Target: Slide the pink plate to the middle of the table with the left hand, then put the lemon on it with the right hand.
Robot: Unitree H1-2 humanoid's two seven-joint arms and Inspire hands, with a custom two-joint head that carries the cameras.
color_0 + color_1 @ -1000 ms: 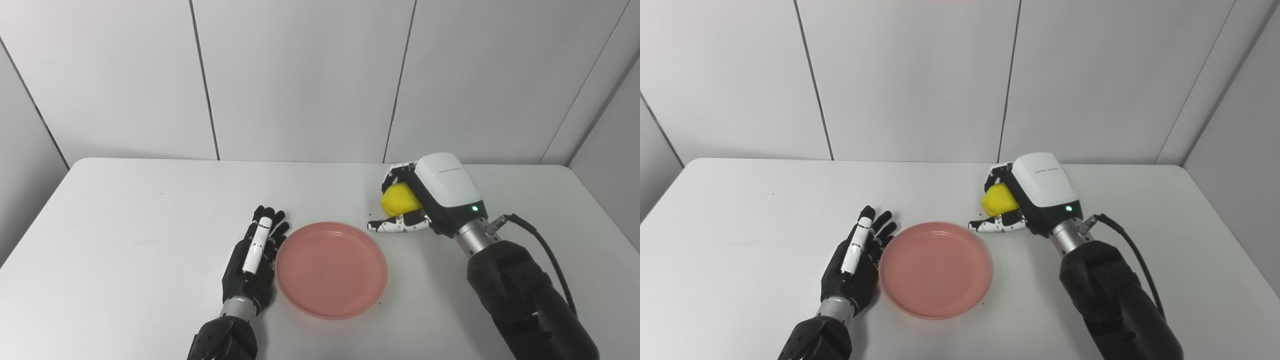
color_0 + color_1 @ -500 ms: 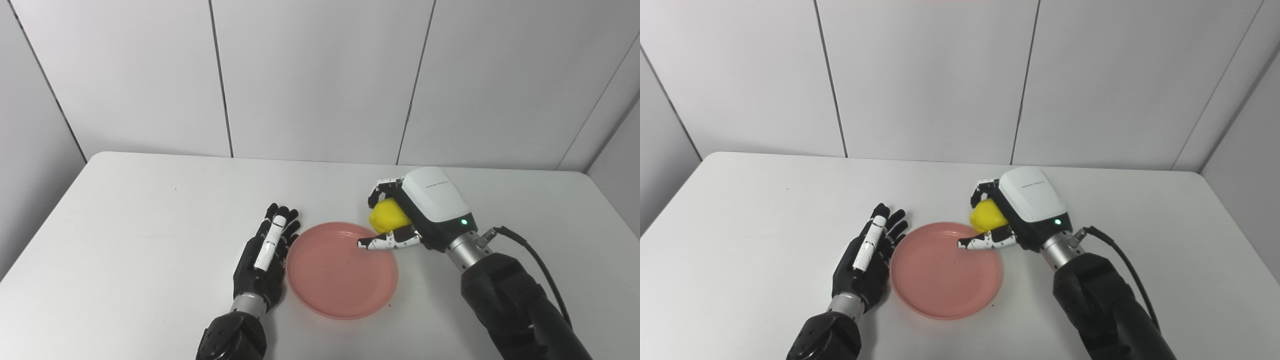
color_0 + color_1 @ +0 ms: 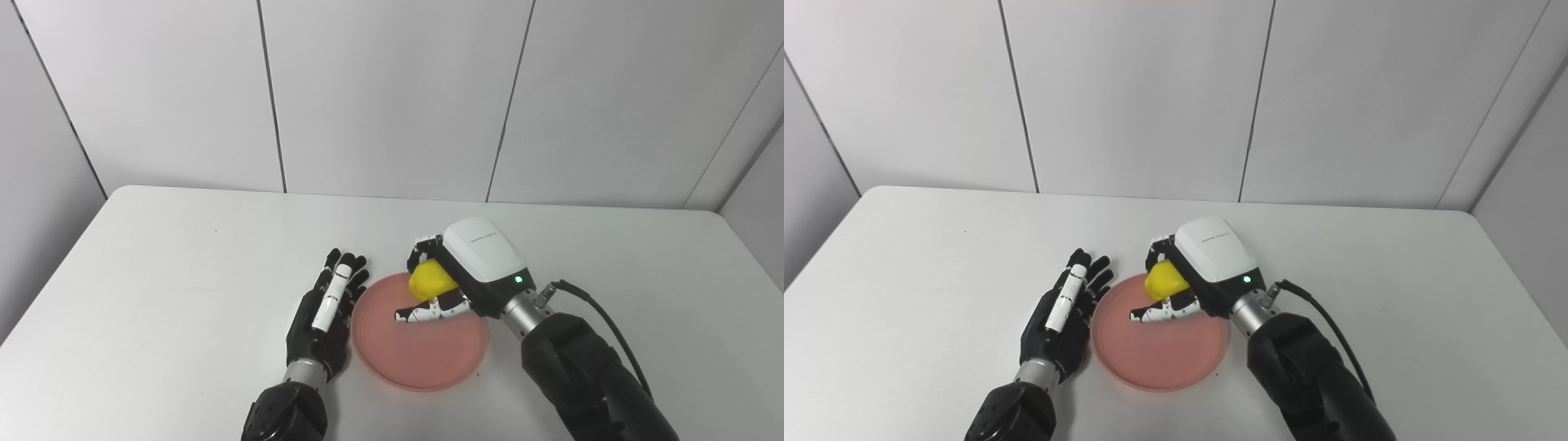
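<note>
- Left eye view puts the lemon (image 3: 430, 285) over the far part of the pink plate (image 3: 422, 361), wrapped in the fingers (image 3: 422, 312) of the right hand (image 3: 471, 275); whether it touches the plate or hangs just above it, I cannot tell.
- One white finger of that hand stretches out below the lemon toward the plate's middle, and the others curl over the lemon's far side.
- That hand's white back, with a small green light on it, faces up, and its black arm runs off past the plate's near right side.
- Pink plate sits about mid-surface (image 3: 153, 275), toward the near edge.
- Left hand (image 3: 324, 315) lies flat just beside the plate's left rim, fingers straight and slightly spread, holding nothing; whether it touches the rim I cannot tell.
</note>
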